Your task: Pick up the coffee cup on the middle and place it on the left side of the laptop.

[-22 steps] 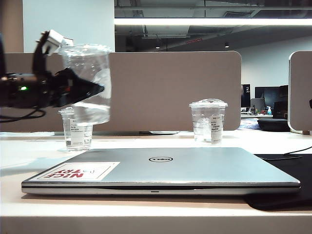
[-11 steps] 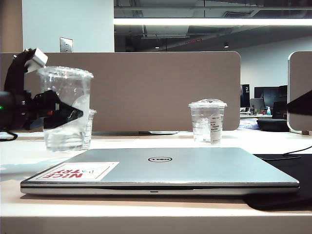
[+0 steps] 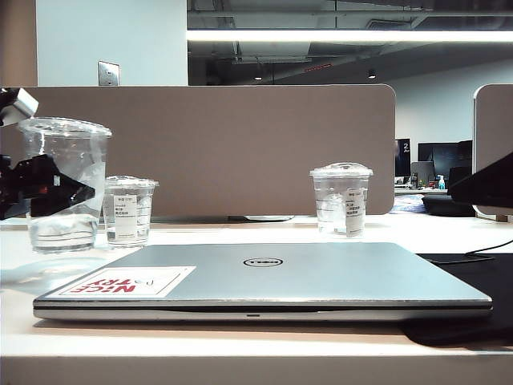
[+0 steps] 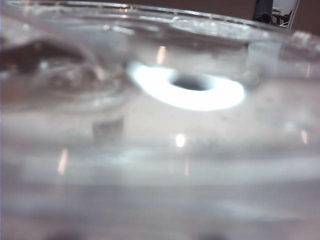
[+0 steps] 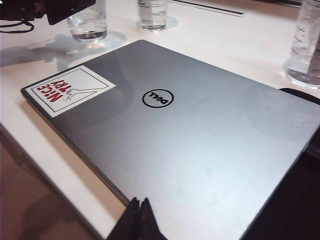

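The coffee cup point(image 3: 66, 160), tall and clear with a flat lid, stands upright at the far left, beside the laptop's point(image 3: 321, 277) left rear corner. My left gripper point(image 3: 76, 192) is shut on its side from the left. The cup's base is down at the tabletop; whether it rests there I cannot tell. Its blurred clear wall point(image 4: 165, 150) fills the left wrist view and hides the fingers. In the right wrist view the cup point(image 5: 87, 22) and the left gripper point(image 5: 65, 10) show beyond the stickered corner of the laptop point(image 5: 200, 135). My right gripper point(image 5: 139, 202) is shut and empty over the laptop's edge.
A short labelled clear cup point(image 3: 128, 210) stands just right of the coffee cup, another point(image 3: 342, 199) behind the laptop's right half. A black mat point(image 3: 473, 281) lies at the laptop's right. A partition point(image 3: 264, 144) closes the back. The right arm point(image 3: 489, 186) shows dark at the right edge.
The left gripper has carried the coffee cup leftward and down to table level, uncovering the short cup behind. The right arm has swung into the right edge.
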`<state>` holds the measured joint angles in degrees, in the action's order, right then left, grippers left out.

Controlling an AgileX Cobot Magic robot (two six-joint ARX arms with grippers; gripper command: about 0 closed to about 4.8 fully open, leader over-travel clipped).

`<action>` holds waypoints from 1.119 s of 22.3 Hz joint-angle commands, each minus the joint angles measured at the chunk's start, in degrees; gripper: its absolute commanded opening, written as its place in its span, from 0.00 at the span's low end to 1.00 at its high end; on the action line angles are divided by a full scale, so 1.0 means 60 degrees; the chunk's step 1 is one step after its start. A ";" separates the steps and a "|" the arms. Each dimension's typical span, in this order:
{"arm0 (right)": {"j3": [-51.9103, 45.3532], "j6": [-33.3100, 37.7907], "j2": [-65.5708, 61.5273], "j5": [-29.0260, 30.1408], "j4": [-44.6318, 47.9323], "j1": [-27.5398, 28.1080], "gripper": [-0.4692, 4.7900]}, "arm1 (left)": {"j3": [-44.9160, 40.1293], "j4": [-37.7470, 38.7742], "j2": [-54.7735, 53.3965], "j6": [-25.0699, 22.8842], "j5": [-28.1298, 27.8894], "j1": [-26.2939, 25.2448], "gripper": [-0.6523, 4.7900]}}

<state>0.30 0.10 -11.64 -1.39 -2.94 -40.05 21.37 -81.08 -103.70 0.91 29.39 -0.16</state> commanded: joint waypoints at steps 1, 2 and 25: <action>-0.0036 0.0011 -0.0004 0.0004 0.0175 -0.0044 0.08 | 0.0025 -0.0208 -0.0087 0.0058 0.0310 0.0015 0.61; -0.0036 0.0011 -0.0011 0.0004 0.0171 -0.0047 0.08 | 0.0025 -0.0215 -0.0171 0.0204 0.0342 0.0018 0.61; -0.0036 0.0011 -0.0062 0.0004 0.0171 -0.0055 0.08 | -0.0229 -0.0331 -0.0699 0.0670 0.0973 0.0007 1.00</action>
<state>0.30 0.10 -12.03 -1.34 -2.94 -40.29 20.43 -81.89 -108.75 3.40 34.20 -0.03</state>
